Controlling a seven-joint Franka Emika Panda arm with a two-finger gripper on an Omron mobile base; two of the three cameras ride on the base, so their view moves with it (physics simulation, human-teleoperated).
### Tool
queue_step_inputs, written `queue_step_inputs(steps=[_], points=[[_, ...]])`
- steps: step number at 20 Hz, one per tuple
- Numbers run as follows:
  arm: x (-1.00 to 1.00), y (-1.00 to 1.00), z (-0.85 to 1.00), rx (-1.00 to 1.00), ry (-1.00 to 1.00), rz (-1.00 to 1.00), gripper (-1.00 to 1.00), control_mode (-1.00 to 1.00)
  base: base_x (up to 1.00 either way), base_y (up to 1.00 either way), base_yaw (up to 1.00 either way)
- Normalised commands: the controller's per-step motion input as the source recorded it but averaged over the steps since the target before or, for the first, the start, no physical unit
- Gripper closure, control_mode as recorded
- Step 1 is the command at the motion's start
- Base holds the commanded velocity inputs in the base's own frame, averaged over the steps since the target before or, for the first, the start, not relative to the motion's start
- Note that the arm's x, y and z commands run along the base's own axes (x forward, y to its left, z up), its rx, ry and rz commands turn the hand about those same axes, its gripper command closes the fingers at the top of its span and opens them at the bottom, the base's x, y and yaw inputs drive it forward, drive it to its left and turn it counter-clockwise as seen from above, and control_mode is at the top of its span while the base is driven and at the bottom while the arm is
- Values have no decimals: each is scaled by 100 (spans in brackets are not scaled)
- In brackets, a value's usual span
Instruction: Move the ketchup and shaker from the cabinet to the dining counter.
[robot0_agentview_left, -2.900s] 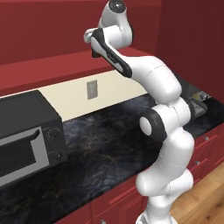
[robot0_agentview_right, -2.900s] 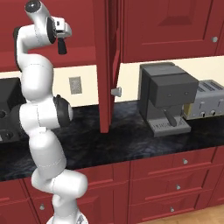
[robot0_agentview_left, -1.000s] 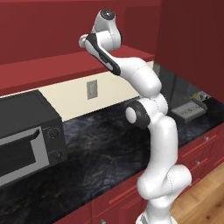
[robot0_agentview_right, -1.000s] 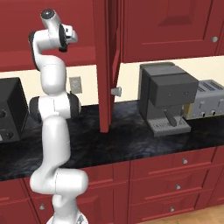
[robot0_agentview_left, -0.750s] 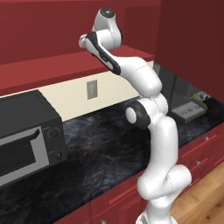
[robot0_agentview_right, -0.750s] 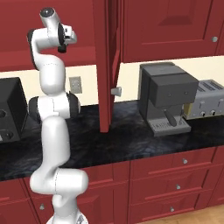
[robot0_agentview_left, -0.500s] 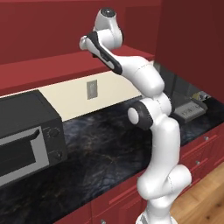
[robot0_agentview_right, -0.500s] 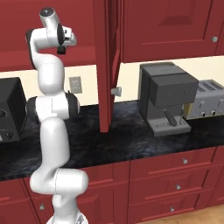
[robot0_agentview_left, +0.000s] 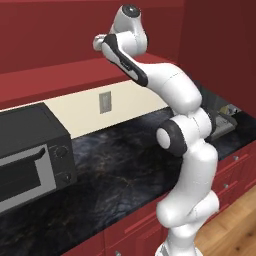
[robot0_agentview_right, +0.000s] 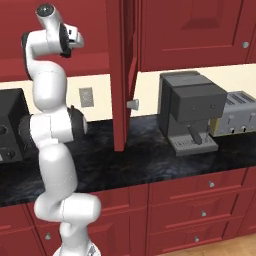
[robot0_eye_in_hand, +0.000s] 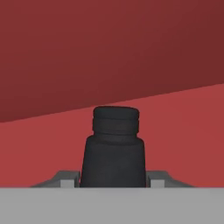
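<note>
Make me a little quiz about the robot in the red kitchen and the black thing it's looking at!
1. True or false: in the hand view, the shaker is held between the gripper's fingers.
2. In the right base view, what stands right of the coffee machine? A) toaster B) kettle C) banana
3. Fill in: in the left base view, the grey appliance at the left of the counter is a ____.

Key: 1 true. 2 A, the toaster. 3 toaster oven.
</note>
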Motion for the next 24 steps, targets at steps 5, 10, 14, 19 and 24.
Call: queue_step_inputs(steps=[5, 10, 14, 19, 24], points=[[-100, -18, 2, 17, -58, 0, 100, -100, 0, 0, 0], [-100, -26, 0, 11, -48, 0, 100, -100, 0, 0, 0], [-100, -26, 6, 4, -23, 0, 100, -100, 0, 0, 0], [-100, -10, 37, 1, -9, 0, 100, -100, 0, 0, 0], [-100, 0, 37, 0, 0, 0, 100, -100, 0, 0, 0]])
